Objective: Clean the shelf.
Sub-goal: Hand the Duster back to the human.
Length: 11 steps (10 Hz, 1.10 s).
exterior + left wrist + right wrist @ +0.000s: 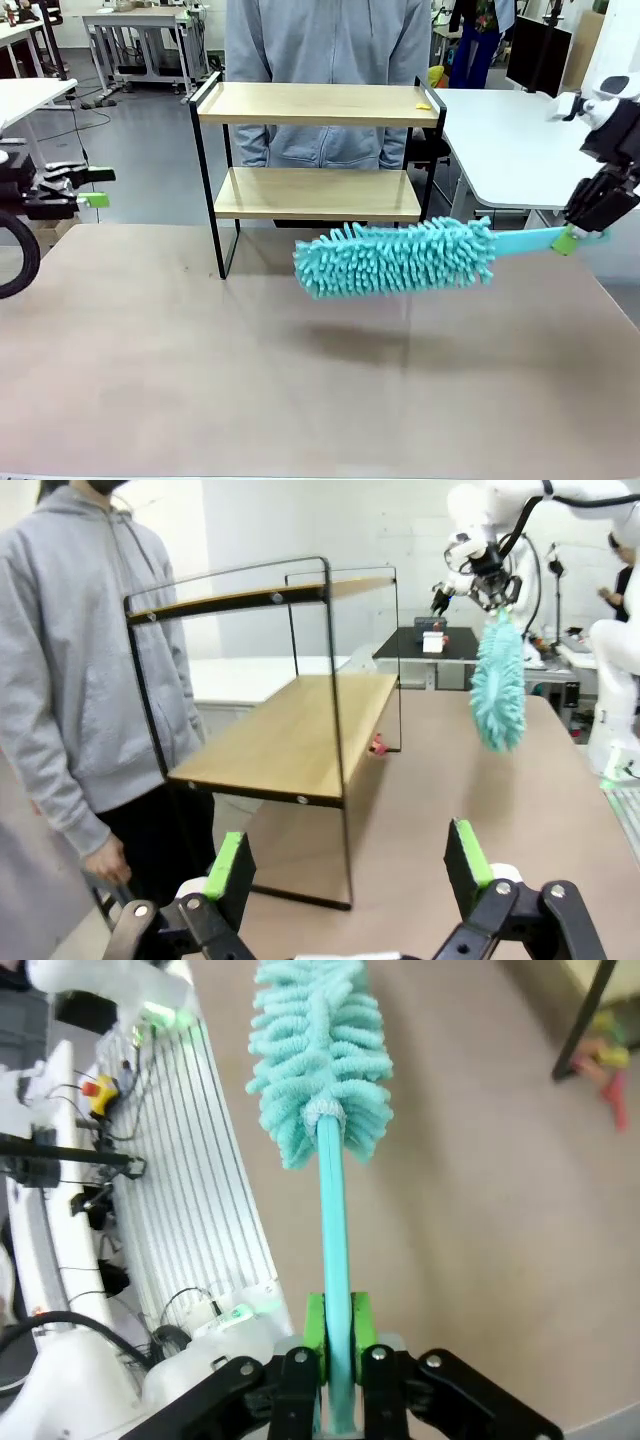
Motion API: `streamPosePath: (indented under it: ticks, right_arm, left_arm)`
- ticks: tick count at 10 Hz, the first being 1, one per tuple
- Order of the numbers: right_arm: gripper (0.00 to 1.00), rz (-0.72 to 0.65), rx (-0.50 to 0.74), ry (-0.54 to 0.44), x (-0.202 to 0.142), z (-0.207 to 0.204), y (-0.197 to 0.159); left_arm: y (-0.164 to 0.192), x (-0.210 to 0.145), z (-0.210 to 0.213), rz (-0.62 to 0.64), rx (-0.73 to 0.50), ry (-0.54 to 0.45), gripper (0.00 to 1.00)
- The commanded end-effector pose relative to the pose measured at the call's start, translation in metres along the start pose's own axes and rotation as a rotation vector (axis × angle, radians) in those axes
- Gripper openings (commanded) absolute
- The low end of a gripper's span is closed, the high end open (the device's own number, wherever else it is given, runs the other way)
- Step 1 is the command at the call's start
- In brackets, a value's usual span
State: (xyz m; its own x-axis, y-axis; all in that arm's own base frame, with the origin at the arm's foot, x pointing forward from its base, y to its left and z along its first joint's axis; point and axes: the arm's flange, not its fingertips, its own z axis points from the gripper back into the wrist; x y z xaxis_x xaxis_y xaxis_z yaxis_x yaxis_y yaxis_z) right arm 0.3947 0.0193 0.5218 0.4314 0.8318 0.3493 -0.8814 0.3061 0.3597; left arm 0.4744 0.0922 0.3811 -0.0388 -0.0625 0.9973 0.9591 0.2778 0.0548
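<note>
One shelf (pixel 318 150), one duster (pixel 395 257)

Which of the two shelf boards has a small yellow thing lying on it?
The upper board: a small yellow thing lies near its right end; the lower board looks bare.

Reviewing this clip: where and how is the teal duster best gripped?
By the flat handle, near its free end, pads closing on its two broad faces, coming from above at a tilt, across its length. The fluffy head is soft and bulky. The right gripper holds the duster this way.

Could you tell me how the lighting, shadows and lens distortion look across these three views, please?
Front view: even light, the duster casts a soft shadow on the table. Left wrist view: the shelf frame bows from the wide lens. Right wrist view: sharp, no glare.
</note>
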Motion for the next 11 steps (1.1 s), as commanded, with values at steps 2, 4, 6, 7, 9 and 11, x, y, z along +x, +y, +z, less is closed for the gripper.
streamPosePath:
  ticks: [2, 4, 6, 7, 9, 11]
  right_arm:
    - [0.14, 0.22, -0.024, -0.144, 0.008, 0.001, -0.029]
    - [0.14, 0.321, -0.003, -0.176, 0.02, 0.0, -0.043]
    - [0.14, 0.38, 0.033, -0.175, 0.034, -0.007, -0.054]
    - [0.14, 0.385, 0.018, -0.167, 0.04, -0.014, -0.056]
    - [0.14, 0.399, -0.022, -0.128, 0.043, -0.021, -0.054]
    - [0.14, 0.369, 0.008, -0.128, 0.045, -0.025, -0.054]
  left_arm:
    - [-0.076, 0.008, -0.022, 0.092, 0.063, 0.04, 1.0]
    - [-0.101, 0.008, -0.03, 0.149, 0.08, 0.028, 1.0]
    - [-0.118, 0.006, -0.03, 0.201, 0.115, 0.024, 1.0]
    - [-0.126, 0.007, -0.032, 0.232, 0.135, 0.026, 1.0]
    - [-0.132, 0.007, -0.037, 0.243, 0.142, 0.037, 1.0]
    - [-0.1, 0.004, -0.028, 0.228, 0.115, 0.04, 1.0]
